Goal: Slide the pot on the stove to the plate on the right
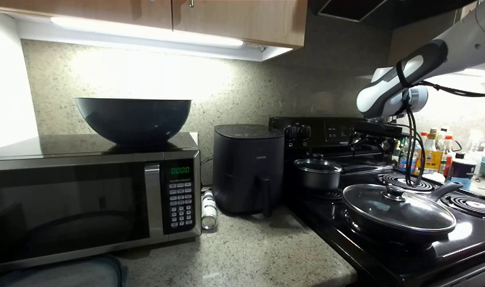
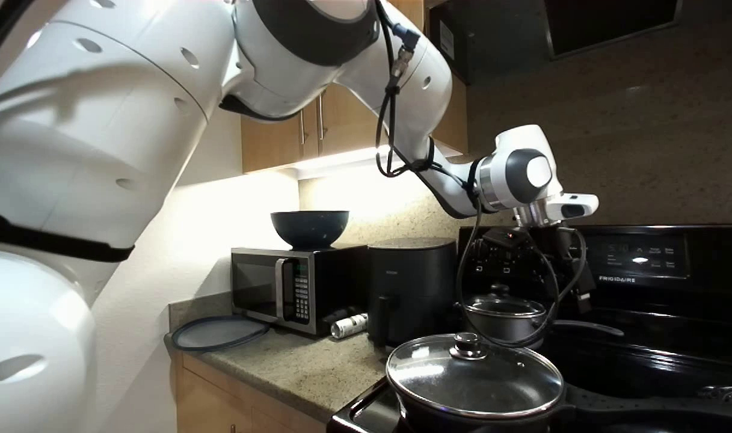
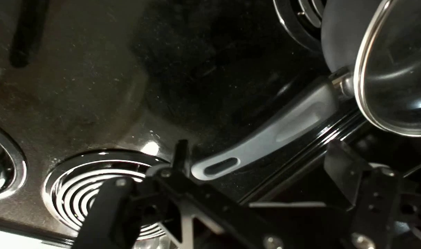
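Claw [image 3: 262,160] stood wide above the stove [image 3: 103,93]; pot [image 1: 318,182] was on a rear burner [image 1: 329,195]

The claw hung over the back part of the stove, its fingers [image 3: 343,169] well apart. In the wrist view the end of the pot's handle [image 3: 272,133] showed just beside one finger; the depth between them could not be judged.

The pot stood upright at the rear, on the side nearest the air fryer [image 1: 248,167], with its glass lid [image 1: 317,165] on and its handle pointing away from the air fryer. The wide pan [image 1: 381,232], also lidded, stood near it at the front. A coil burner [image 3: 82,186] lay near the handle's end.

The air fryer stood on the counter [image 1: 242,255] beside the stove. A cylindrical container [image 1: 209,211] lay on its side between the air fryer and the microwave [image 1: 67,207], which carried a large dark bowl [image 1: 134,119]. In an exterior view the arm [image 2: 119,132] filled the left foreground.
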